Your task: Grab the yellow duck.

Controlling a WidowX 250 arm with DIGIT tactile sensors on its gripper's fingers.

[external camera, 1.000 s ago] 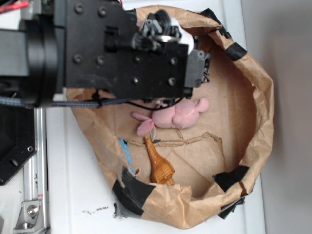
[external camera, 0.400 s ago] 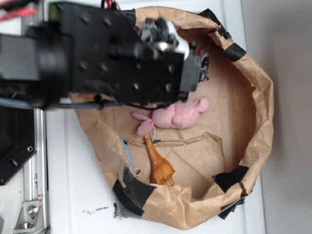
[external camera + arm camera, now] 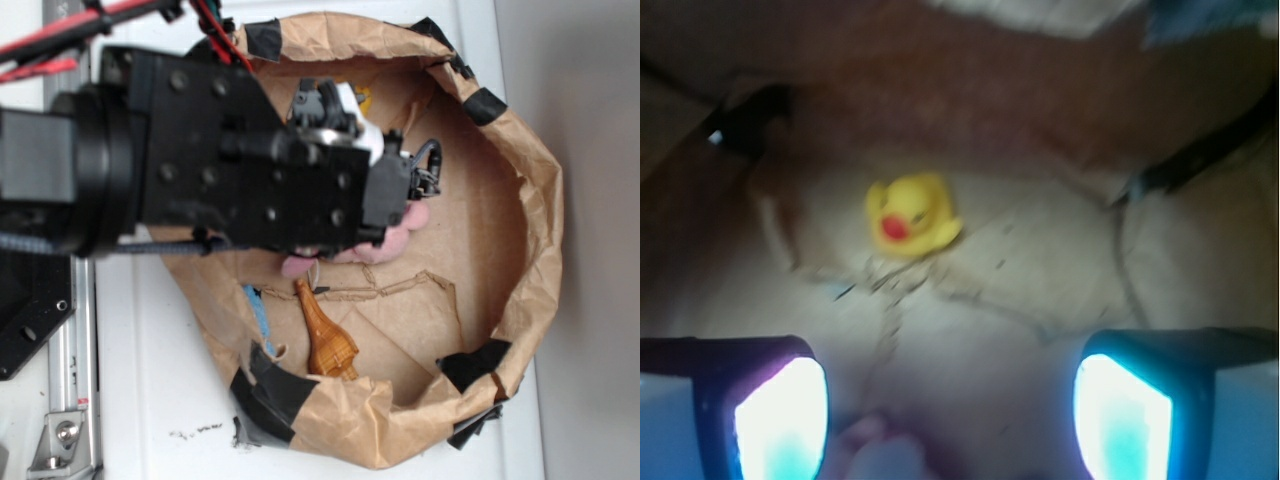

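The yellow duck (image 3: 910,215) sits on the brown paper floor of the paper bag (image 3: 520,180), left of centre and a little above the middle of the wrist view, blurred but with its red-orange beak clear. In the exterior view only a sliver of yellow (image 3: 362,98) peeks past the top edge of the arm, near the upper middle of the frame, and that is probably the same duck.

Judged from this, the step in hand is the approach: the gripper (image 3: 950,400) hangs above the bag floor with its two fingers (image 3: 780,415) set wide apart at the lower left and lower right of the wrist view, nothing between them. The duck lies beyond the fingertips and left of the gap's centre line, so the next move likely calls for advancing toward it, shifting toward the left of the frame, then lowering before closing.

The duck's beak faces the camera, turned slightly toward the lower left of the wrist frame. Its body looks rounded and squat; its long axis seems to run from beak to tail, roughly lower left to upper right, though blur makes this uncertain.

At the right of the arm in the exterior view, the pink plush (image 3: 400,235) shows partly under the wrist, and the amber bottle-shaped toy (image 3: 325,340) lies below it.
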